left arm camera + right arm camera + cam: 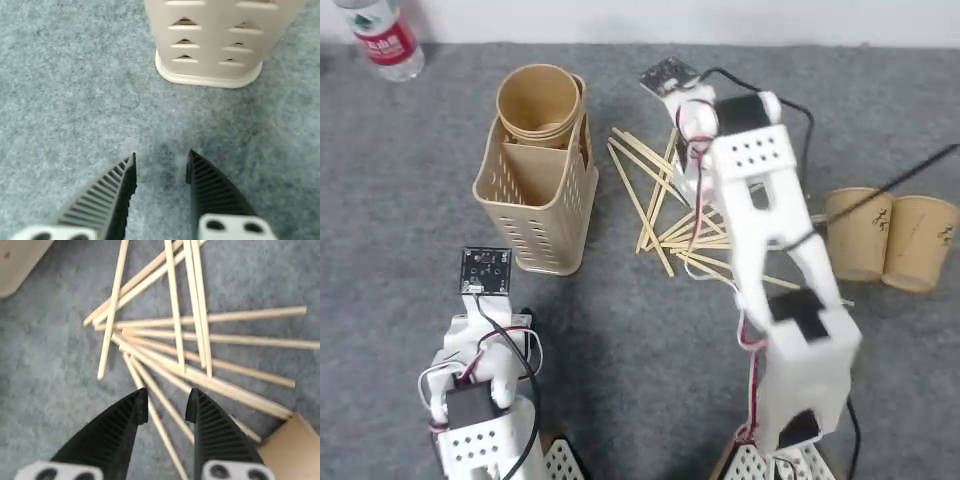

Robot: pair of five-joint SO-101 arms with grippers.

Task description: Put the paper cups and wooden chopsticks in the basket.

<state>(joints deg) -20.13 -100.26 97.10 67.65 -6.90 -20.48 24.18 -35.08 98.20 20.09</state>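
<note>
Your right claw (167, 407) hangs open over the chopsticks (175, 315). They are thin, pale, bare wood, lying flat in a crossed fan between basket (535, 215) and two tipped cups (860, 235). Some run away from the arms, others crosswise toward the cups. Your left claw (160, 167) gapes empty before the basket.

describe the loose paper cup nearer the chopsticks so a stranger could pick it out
Start at the tall beige slotted plastic basket and cross the scattered pale wooden chopsticks to their far side. Two brown paper cups sit side by side there; the wanted cup is the one nearer the chopsticks, its twin farther out.
</note>
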